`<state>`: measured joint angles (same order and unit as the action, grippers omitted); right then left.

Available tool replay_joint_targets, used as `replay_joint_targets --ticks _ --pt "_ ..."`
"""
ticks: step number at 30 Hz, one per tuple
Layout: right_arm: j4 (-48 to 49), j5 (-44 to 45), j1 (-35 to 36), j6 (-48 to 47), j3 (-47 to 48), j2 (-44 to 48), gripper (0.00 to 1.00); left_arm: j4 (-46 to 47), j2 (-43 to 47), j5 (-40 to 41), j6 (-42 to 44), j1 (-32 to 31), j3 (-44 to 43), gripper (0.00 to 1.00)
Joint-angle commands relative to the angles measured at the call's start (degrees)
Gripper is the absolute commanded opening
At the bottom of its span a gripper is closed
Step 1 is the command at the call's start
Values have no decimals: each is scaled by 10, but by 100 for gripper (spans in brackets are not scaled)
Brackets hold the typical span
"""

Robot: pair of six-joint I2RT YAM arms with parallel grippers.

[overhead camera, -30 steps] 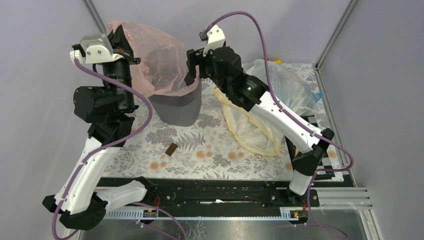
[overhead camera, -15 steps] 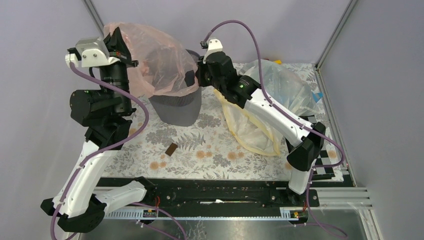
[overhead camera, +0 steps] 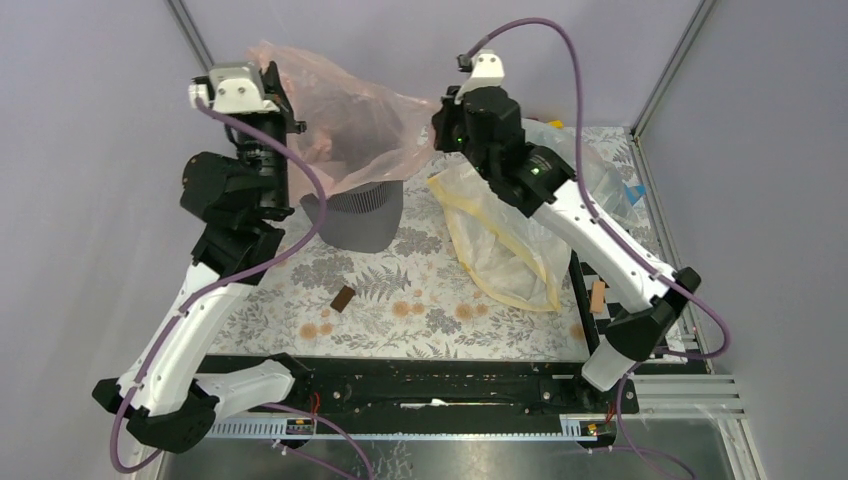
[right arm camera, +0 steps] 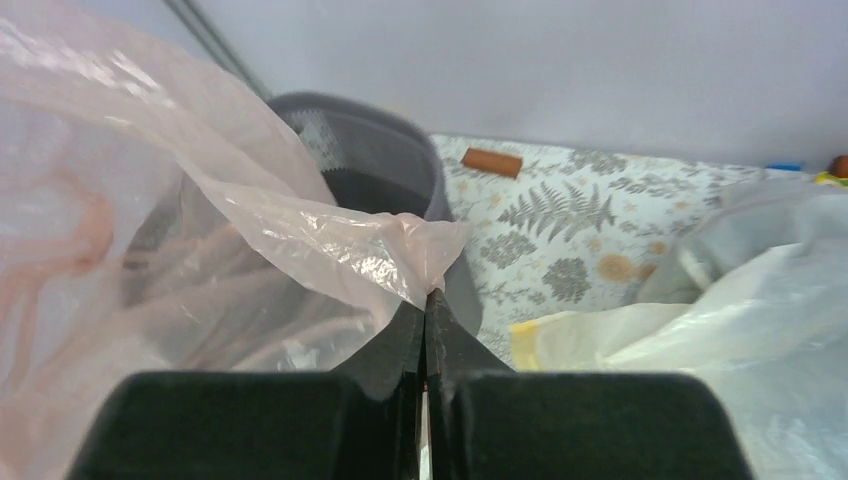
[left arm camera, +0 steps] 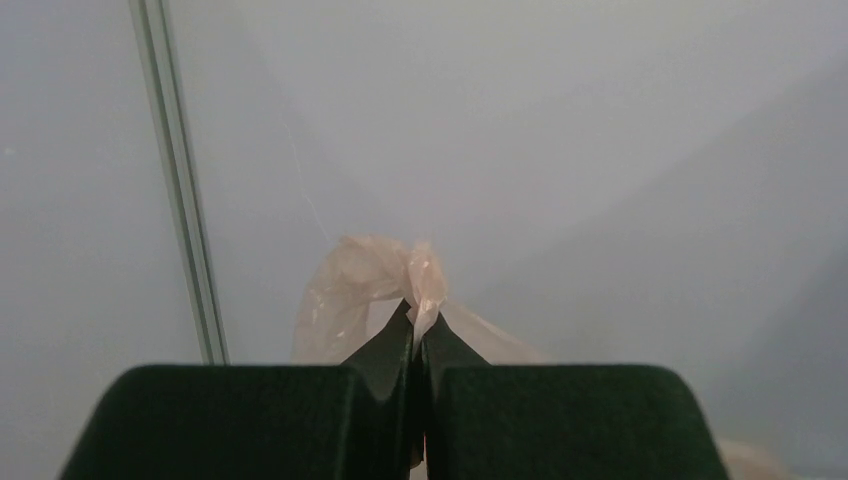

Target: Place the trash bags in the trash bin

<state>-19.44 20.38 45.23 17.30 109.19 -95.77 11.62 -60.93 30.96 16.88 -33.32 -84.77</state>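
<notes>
**Bag strung between both grippers, bin below the span**

The left gripper (left arm camera: pixel 415 318) has its jaws pressed together on a small tuft of the pink bag (overhead camera: pixel 350 120). Beyond its tips that wrist view shows only bare wall and a frame post, with no bin.

The right gripper (right arm camera: pixel 427 300) is likewise clamped on a folded corner of the film. The sheet runs away from its tips to the left.

Held this way, the bag hangs in the air as a wide, slack span. Its long axis runs from one gripper across to the other.

The bin (overhead camera: pixel 360 215) stands below that span and between the two pinches. It is down and to the right of the left gripper, and down and to the left of the right one. In the right wrist view the bin's mouth sits just past the fingertips, so the right arm looks the nearer of the two. The coming move probably turns on lowering the span straight onto that mouth.

The film covers most of the rim. I cannot tell whether the bag's lower part already hangs inside the bin or lies against its outer wall, nor how much film each pinch holds.

Farther right of the right gripper, a clear bag (overhead camera: pixel 500 250) lies slumped on the mat.
</notes>
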Motion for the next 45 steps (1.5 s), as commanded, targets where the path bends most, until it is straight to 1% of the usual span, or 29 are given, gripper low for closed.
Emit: replay_joint_targets --ticks 1,5,7,9,10,14,18,21,24,29,32,33,34,35,37,39,40,42,45 --pt "11 48 -14 -8 -12 43 0 -19 -16 23 -4 5 -18 0" --pt "10 64 -19 -17 -9 51 0 -29 -27 31 -3 10 -25 0" --pt "10 67 -20 -22 -5 50 0 -44 -38 52 -2 16 -34 0" --pt "11 68 -22 -23 -1 44 0 -102 -61 83 -21 34 -63 0" --pt "11 64 -23 -25 2 40 0 -138 -69 86 -37 48 -74 0" --pt "15 57 -23 -27 2 27 0 -223 -67 38 -105 101 -66 0" --pt "31 51 -25 -28 -5 24 0 -289 -77 7 -147 134 -63 0" --pt "33 37 -27 -29 -1 17 0 -309 -80 -13 -168 151 -39 0" --pt "35 17 -28 -30 0 8 0 -309 -83 -30 -199 162 -13 0" --pt "33 -50 -28 -26 7 -12 1 -329 -109 -57 -232 183 1 0" --pt "28 -94 -28 -11 5 -21 10 -343 -115 -69 -247 193 11 0" --pt "28 -105 -28 -5 2 -23 22 -344 -116 -71 -250 196 17 0" --pt "28 -115 -28 1 1 -27 37 -345 -116 -74 -252 198 22 0" --pt "27 -122 -28 6 0 -32 45 -347 -117 -75 -256 201 28 0" --pt "24 -128 -28 27 4 -46 56 -345 -120 -80 -259 204 39 0" --pt "13 -141 -28 55 20 -67 64 -335 -127 -81 -260 208 50 0" --pt "7 -147 -27 72 29 -78 66 -327 -130 -80 -260 210 56 0" --pt "0 -156 -27 109 43 -99 67 -314 -137 -83 -260 215 64 0" --pt "-34 -115 -24 176 76 -130 67 -291 -147 -92 -257 219 66 0"
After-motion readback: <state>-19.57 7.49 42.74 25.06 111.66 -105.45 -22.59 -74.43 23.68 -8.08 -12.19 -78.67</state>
